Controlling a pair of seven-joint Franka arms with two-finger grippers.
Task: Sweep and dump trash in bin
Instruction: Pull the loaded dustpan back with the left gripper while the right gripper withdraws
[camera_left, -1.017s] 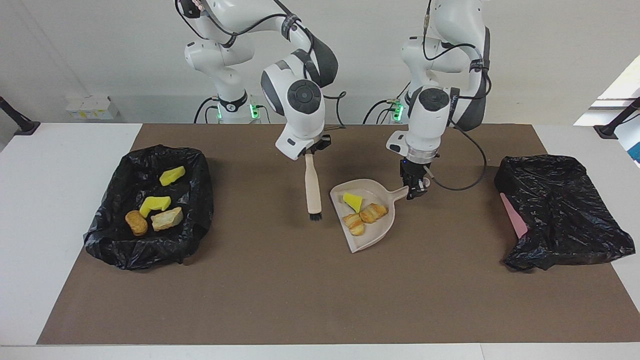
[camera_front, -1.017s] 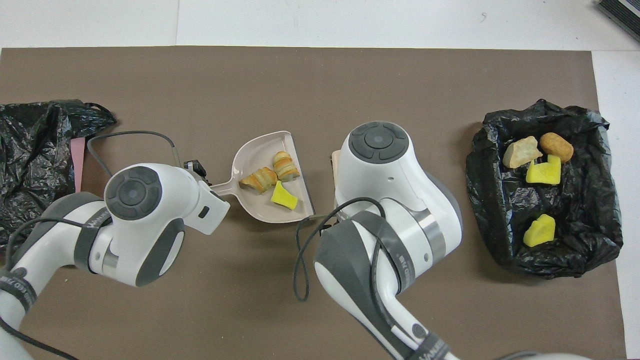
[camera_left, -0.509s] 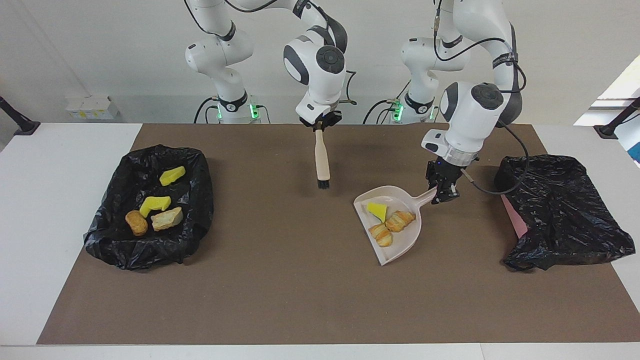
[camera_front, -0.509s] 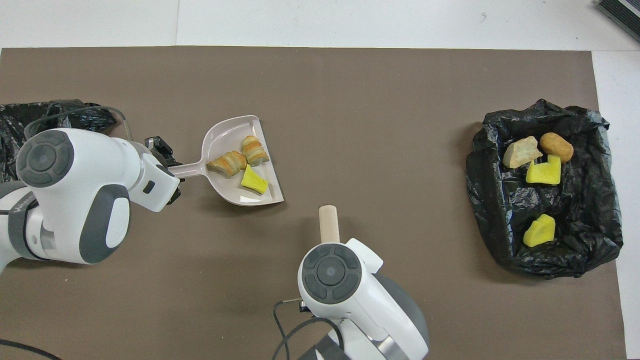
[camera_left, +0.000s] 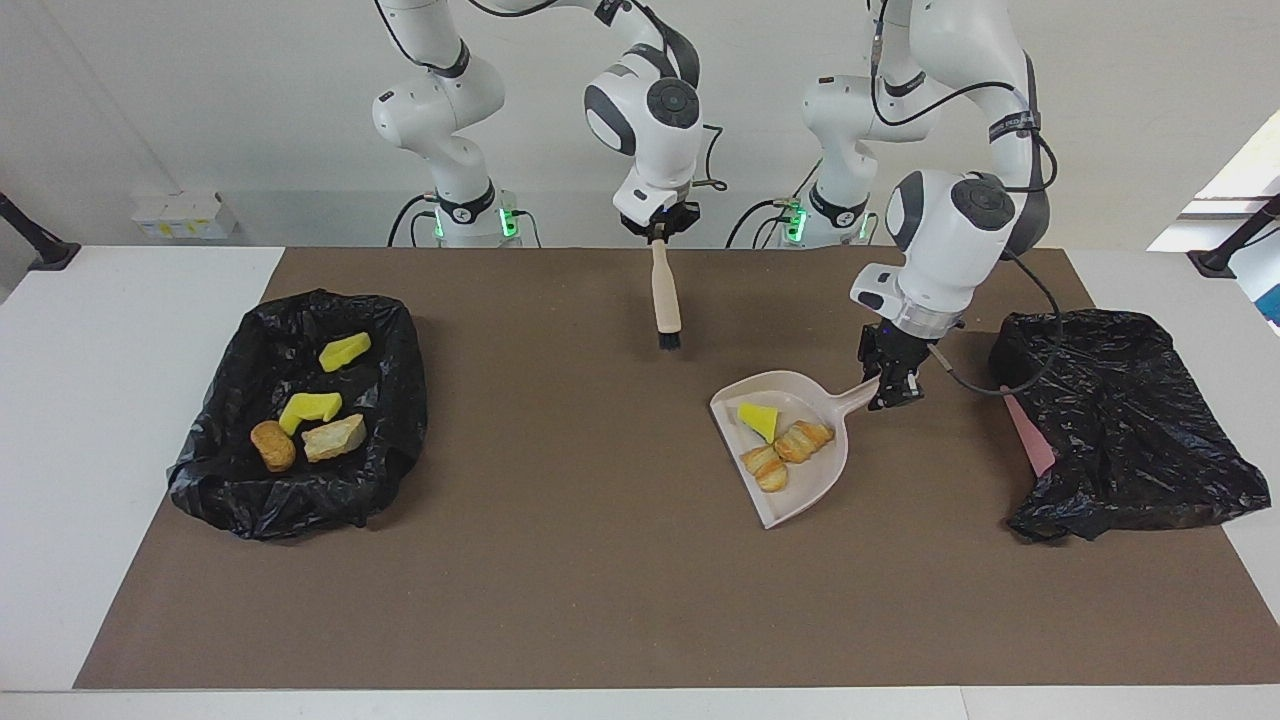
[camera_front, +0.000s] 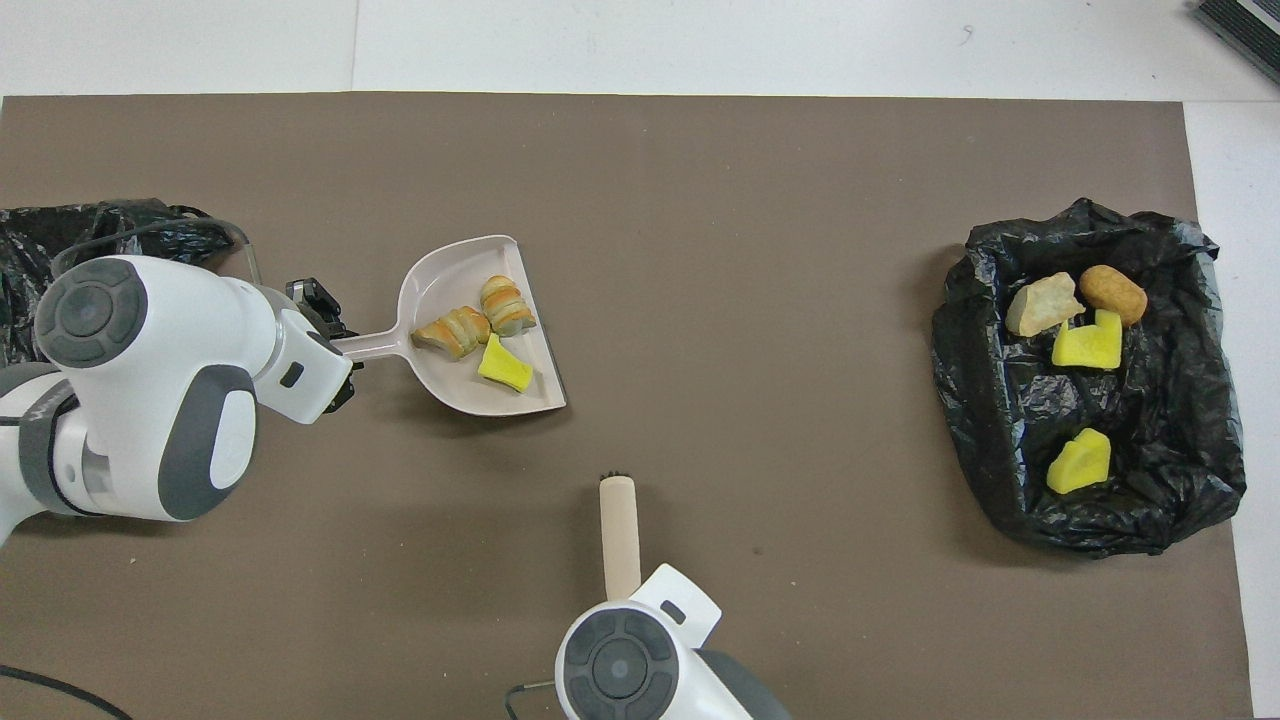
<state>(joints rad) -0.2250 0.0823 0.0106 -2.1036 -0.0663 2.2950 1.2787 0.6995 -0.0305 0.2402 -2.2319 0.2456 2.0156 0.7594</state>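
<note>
Seven pieces of trash show in all: three ride in the dustpan (camera_left: 790, 450), namely one yellow sponge bit (camera_left: 758, 420) and two croissant-like chunks (camera_left: 787, 452), and four lie in the black-lined bin (camera_left: 300, 420) at the right arm's end of the desk, two yellow sponge bits (camera_left: 325, 380) and two bread chunks (camera_left: 305, 440). A second black bag (camera_left: 1120, 420) with a pink edge sits at the left arm's end. There is one dustpan and one brush (camera_left: 665, 300). The left gripper (camera_left: 895, 385) is clamped on the dustpan's handle, holding the pan over the brown mat between the desk's middle and the second bag. The right gripper (camera_left: 658, 228) is closed on the top of the brush handle, the brush hanging bristles down over the desk's edge nearest the robots. A second ago the pan was near the desk's middle with the brush close beside it; since then the pan has moved toward the left arm's end, and the brush has come down and drawn back toward the robots. The bin's four pieces have not shifted.
</note>
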